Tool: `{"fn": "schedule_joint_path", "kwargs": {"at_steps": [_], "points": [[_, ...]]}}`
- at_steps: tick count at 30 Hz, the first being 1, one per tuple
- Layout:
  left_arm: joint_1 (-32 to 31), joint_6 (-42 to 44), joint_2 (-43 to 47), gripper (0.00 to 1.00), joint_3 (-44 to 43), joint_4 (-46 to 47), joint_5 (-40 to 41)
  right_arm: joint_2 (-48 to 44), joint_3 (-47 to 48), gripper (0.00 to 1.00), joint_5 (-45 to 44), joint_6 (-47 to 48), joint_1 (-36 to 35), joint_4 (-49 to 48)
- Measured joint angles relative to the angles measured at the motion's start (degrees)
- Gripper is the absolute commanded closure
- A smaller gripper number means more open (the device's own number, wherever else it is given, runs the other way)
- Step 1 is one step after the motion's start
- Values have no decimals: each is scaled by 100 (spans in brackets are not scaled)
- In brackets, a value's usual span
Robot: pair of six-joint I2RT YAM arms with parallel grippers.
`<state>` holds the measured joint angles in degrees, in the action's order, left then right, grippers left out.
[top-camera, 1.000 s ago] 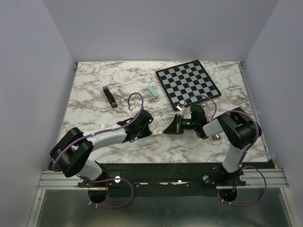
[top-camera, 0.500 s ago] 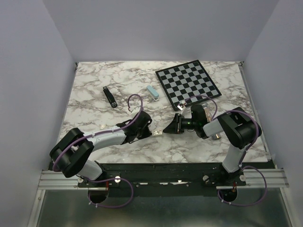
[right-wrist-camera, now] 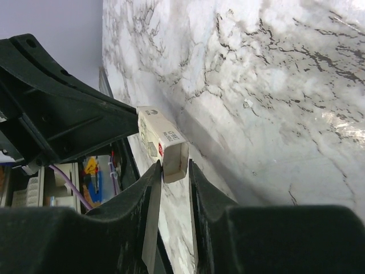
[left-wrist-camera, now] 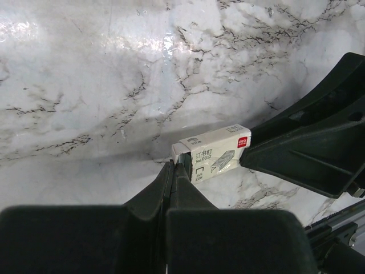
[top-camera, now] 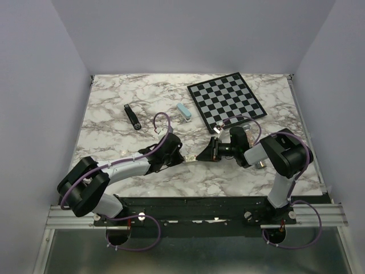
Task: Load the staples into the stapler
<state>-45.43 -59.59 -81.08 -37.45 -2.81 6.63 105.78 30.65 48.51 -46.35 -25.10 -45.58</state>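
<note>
The stapler (top-camera: 132, 117) lies apart; right pincer (right-wrist-camera: 174, 166) is part open at the cream box (left-wrist-camera: 214, 153), left pincer (left-wrist-camera: 174, 164) closed at its end.

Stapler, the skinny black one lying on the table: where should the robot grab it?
Grab the stapler across its thin middle, coming straight down from above. It lies flat on the marble table, long, narrow and slanted, so pinching its two long sides should fit best. The middle probably keeps it from tipping when lifted.
</note>
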Motion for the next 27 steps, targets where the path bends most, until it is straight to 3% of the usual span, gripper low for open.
{"fn": "schedule_joint_path", "kwargs": {"at_steps": [7,27], "points": [[0,0,55,100,24,2,0,129,-31,50,87,-212,48,-330],[-15,2,-44,100,24,144,-184,396,-37,53,391,-573,48,-957]]}}
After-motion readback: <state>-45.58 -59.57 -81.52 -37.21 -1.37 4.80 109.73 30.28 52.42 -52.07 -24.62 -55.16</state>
